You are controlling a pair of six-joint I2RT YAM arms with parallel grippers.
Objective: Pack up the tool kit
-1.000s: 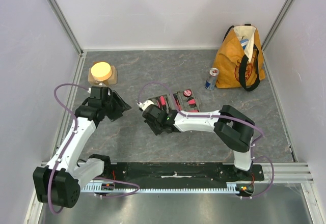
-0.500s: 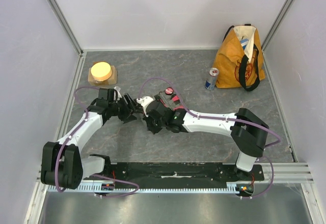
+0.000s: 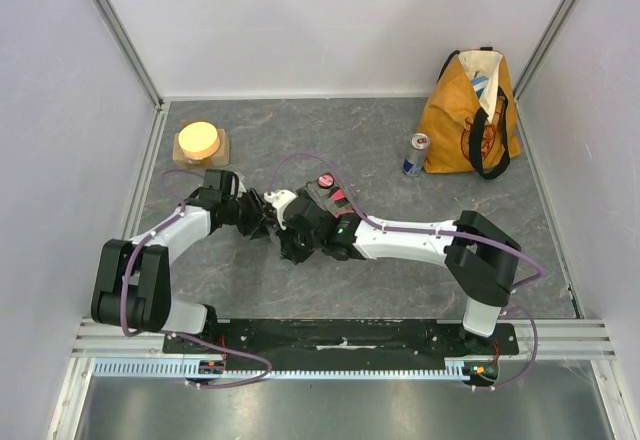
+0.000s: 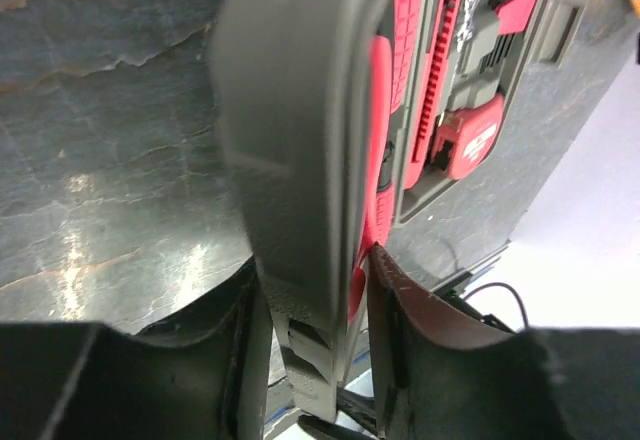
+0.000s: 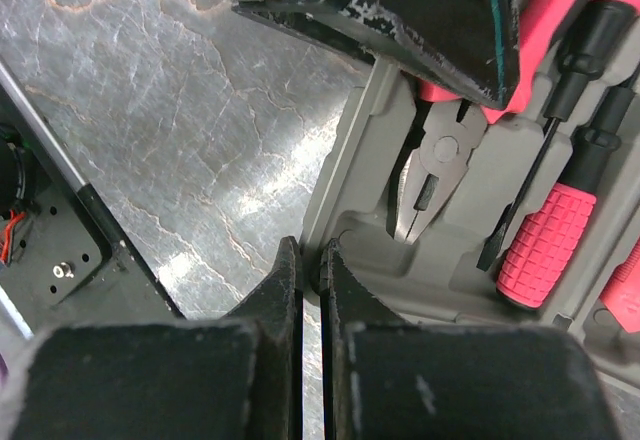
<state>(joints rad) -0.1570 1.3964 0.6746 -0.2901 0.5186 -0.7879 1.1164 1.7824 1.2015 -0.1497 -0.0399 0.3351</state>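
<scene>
Tool kit (image 3: pixel 322 192) sits mid-bench just ahead of both wrists, an open tray with no lid, tilted up. My left claw (image 4: pixel 310 305) pinches the tray's rim, by the pliers' handles. My right claw (image 5: pixel 312 270) is pressed nearly together on the tray rim (image 5: pixel 345 175), beside the pliers (image 5: pixel 435 165) in their slot. Reads as a repositioning step: tools look seated, tray not yet level. Next move, my guess: left keeps hold of the tray's rim while right opens to let go and grip again. Bench (image 3: pixel 420 270) is a dark marbled slab with white walls around it. Orange tote (image 3: pixel 470 110), can (image 3: pixel 416 155) and yellow disc (image 3: pixel 200 140) stand well apart at the back.
</scene>
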